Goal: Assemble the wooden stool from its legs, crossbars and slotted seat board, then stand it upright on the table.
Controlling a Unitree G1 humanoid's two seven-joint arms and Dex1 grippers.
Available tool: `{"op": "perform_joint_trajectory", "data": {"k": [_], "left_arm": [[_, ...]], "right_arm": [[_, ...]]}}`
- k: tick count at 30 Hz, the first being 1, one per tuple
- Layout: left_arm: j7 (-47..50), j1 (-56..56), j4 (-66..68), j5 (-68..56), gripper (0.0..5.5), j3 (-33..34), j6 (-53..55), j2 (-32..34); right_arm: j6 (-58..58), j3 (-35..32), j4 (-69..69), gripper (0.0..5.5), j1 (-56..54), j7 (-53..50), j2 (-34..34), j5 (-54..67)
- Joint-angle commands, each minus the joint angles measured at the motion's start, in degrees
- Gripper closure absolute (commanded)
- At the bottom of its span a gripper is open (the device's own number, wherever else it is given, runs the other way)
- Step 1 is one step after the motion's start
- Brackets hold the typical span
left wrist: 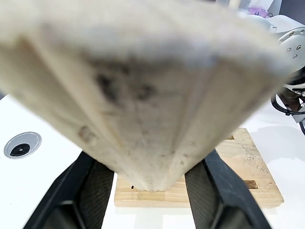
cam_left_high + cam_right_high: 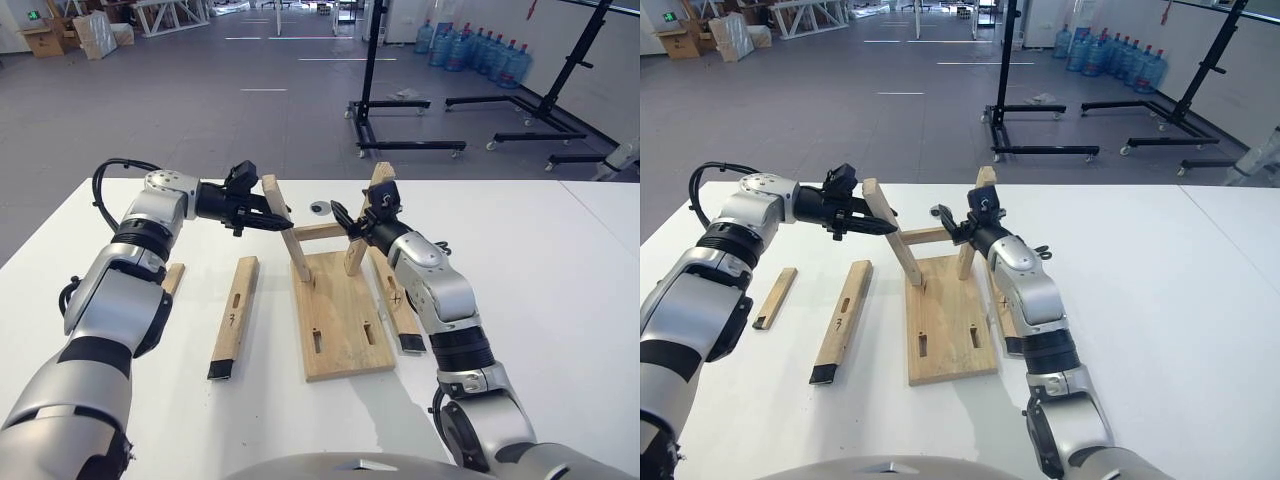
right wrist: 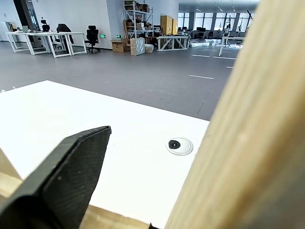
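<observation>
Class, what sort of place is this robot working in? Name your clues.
Probably a big open lab or workshop hall: a white table, wheeled black stands on a bare grey floor, and water bottles behind.

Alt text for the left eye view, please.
The left gripper is shut on one upright leg and the right gripper is at the second upright leg. The two legs, joined by a crossbar, stand on the seat board, which lies flat on a white table. A loose leg lies left of the board.
</observation>
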Motion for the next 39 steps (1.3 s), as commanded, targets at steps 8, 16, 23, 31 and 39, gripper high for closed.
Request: {"op": "perform_joint_trajectory", "data": {"k": [8, 16, 23, 31, 39], "left_arm": [[4.76, 9.90, 3.60, 12.26, 3.49, -5.05, 0.92, -5.79], [4.20, 9.86, 2.03, 10.00, 3.49, 1.32, 0.53, 0.86], [4.34, 9.27, 2.13, 11.39, 3.49, 1.94, 0.73, 0.85], [5.49, 6.71, 2.60, 13.46, 3.49, 1.14, 0.60, -1.11], [5.46, 5.96, 3.53, 15.65, 3.49, 0.64, 0.09, -2.43]], "right_arm": [[0.68, 1.72, 0.72, 1.62, -0.70, 5.75, 4.71, 4.41], [-6.18, -12.67, 5.78, 1.62, 2.85, 13.51, -3.96, 11.74], [-14.22, -17.59, 2.12, 1.62, 0.52, 16.71, -4.70, 16.80], [-12.21, -18.70, -4.82, 1.62, -3.53, 16.56, -4.24, 24.10], [-10.71, -16.43, 3.09, 1.62, -5.17, 8.54, -1.21, 20.54]]}}
